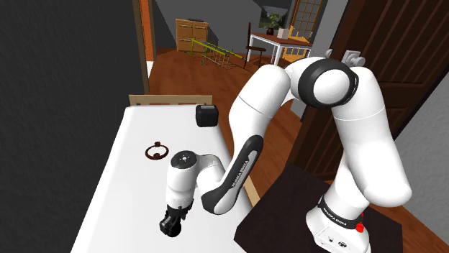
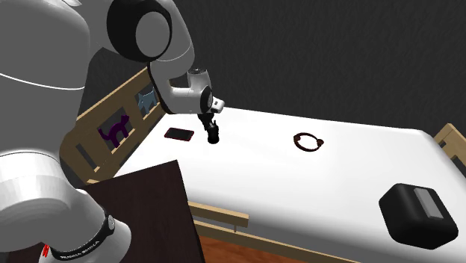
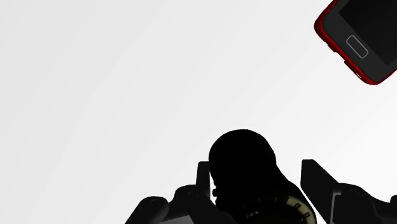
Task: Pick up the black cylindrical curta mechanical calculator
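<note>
The white arm (image 1: 245,162) rises from its stand (image 1: 288,215), bends at a high elbow and folds down and toward the shoulder view's left, so that its wrist hangs over the near part of a white surface (image 1: 129,194) with the black gripper (image 1: 173,218) pointing straight down. In the second exterior view the gripper (image 2: 210,124) hangs low over the same surface. The black calculator (image 3: 242,159) sits between the two fingers (image 3: 318,181): one lies against its side and the other stands clear of it, so the gripper (image 3: 256,167) is not yet pinching it, with its rounded end sticking out past the fingertips. The calculator (image 1: 170,228) is directly under the wrist, at or just above the surface; whether it touches I cannot tell. Just beside the calculator (image 2: 213,137) lies a red-edged phone (image 2: 179,134), flat on the surface. A dark ring (image 2: 307,140) and a black box (image 2: 418,215) lie well apart from it.
</note>
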Robot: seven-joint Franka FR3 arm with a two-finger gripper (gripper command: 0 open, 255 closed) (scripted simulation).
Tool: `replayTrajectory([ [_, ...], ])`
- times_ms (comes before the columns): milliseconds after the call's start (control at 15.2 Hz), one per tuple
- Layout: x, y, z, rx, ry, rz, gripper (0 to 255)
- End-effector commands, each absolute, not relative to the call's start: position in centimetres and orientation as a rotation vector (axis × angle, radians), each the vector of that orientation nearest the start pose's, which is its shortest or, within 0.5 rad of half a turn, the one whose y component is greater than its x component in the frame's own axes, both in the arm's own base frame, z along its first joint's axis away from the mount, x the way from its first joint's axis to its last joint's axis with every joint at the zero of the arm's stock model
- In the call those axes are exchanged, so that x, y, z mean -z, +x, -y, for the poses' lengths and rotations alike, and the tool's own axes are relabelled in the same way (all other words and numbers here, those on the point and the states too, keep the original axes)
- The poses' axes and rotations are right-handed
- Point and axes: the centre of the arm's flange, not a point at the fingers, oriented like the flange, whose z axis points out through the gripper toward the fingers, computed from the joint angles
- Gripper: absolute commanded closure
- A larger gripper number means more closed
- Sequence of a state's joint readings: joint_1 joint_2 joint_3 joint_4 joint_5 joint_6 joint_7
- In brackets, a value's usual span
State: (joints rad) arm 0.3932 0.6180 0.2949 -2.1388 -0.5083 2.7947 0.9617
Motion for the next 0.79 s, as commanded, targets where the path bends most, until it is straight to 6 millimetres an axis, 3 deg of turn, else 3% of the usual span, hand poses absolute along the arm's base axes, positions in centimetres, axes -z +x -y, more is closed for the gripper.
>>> replayTrajectory([
  [0,-13.0,41.8,-38.0,0.125,-3.077,0.216,255],
  [330,-13.0,41.9,-38.0,0.125,-3.077,0.216,255],
  [726,-16.1,41.9,-38.0,0.125,-3.077,0.216,255],
])
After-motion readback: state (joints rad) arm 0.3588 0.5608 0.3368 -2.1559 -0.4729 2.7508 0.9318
